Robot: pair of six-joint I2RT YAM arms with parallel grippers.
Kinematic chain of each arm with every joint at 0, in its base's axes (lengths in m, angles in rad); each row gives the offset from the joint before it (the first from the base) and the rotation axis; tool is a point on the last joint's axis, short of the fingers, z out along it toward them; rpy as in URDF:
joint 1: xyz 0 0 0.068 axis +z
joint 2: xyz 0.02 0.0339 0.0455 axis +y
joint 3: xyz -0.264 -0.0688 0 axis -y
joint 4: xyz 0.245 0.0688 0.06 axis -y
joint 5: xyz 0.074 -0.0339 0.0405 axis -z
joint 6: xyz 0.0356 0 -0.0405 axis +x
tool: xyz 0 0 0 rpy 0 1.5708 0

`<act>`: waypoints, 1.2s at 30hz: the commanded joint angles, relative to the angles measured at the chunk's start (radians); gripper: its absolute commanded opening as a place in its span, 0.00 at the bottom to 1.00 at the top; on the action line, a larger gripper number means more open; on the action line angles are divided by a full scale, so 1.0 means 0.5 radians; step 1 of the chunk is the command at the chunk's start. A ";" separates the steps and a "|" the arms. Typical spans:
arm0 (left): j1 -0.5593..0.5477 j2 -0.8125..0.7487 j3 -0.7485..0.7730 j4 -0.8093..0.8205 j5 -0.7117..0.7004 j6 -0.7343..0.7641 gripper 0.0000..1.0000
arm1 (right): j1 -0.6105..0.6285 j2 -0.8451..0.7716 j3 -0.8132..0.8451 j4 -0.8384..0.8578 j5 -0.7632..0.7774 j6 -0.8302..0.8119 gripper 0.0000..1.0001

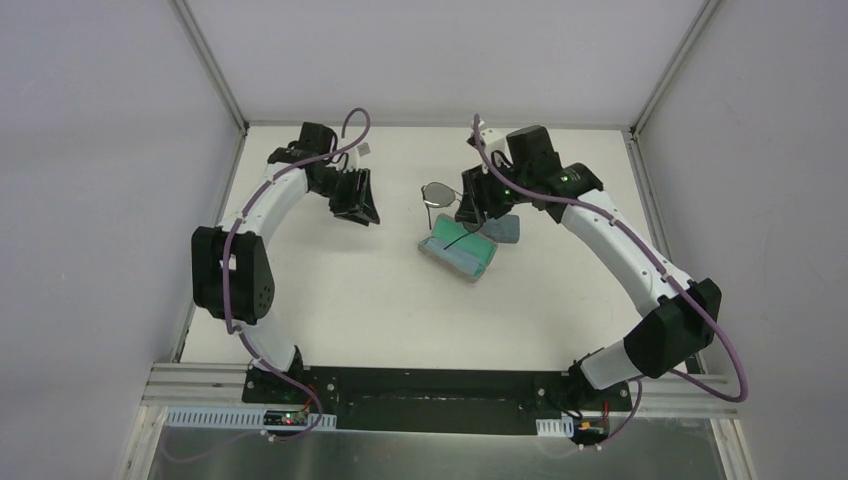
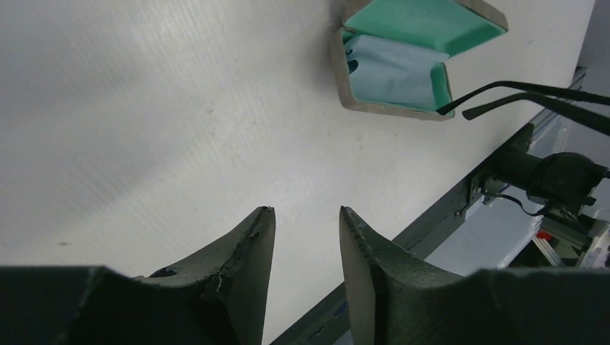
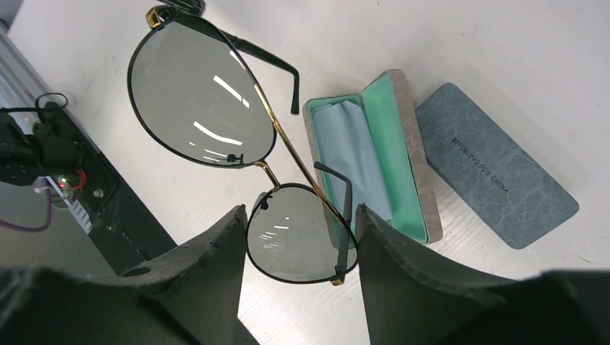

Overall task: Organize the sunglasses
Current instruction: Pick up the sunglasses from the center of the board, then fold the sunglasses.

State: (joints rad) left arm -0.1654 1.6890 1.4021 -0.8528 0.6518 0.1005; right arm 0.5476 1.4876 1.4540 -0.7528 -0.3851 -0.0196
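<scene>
While R jaws grip sunglasses [image 3: 201,93], tips high above case [image 3: 394,136] — L jaws ajar.

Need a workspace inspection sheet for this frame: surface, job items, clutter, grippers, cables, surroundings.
Surface: white table, faint scuffs.
Job's things: one pair of sunglasses, arms unfolded, held over the open case; second pair not seen. Light blue cloth lies inside; closed blue case beside it.
Clutter: nothing seen.
Grippers: right gripper jaws closed across one lens; left gripper open, empty, over bare table.
Cables: purple cable along each arm, looping free near the wrists.
Surroundings: white walls, aluminium frame posts.
</scene>
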 commanded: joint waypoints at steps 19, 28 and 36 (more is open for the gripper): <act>-0.405 0.394 0.686 0.314 0.722 -0.198 0.44 | -0.414 -0.273 -0.548 1.405 -0.854 0.991 0.32; -0.642 0.396 0.745 0.257 0.478 -0.074 0.45 | -0.445 -0.366 -0.734 1.552 -0.917 1.118 0.33; -0.590 0.337 0.905 0.045 0.200 0.177 0.49 | -0.541 -0.573 -0.857 1.615 -1.049 1.223 0.35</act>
State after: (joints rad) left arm -0.4858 1.9255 1.8023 -0.7830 0.8513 0.0860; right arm 0.3042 1.2877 1.0367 -0.0437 -0.8478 0.5411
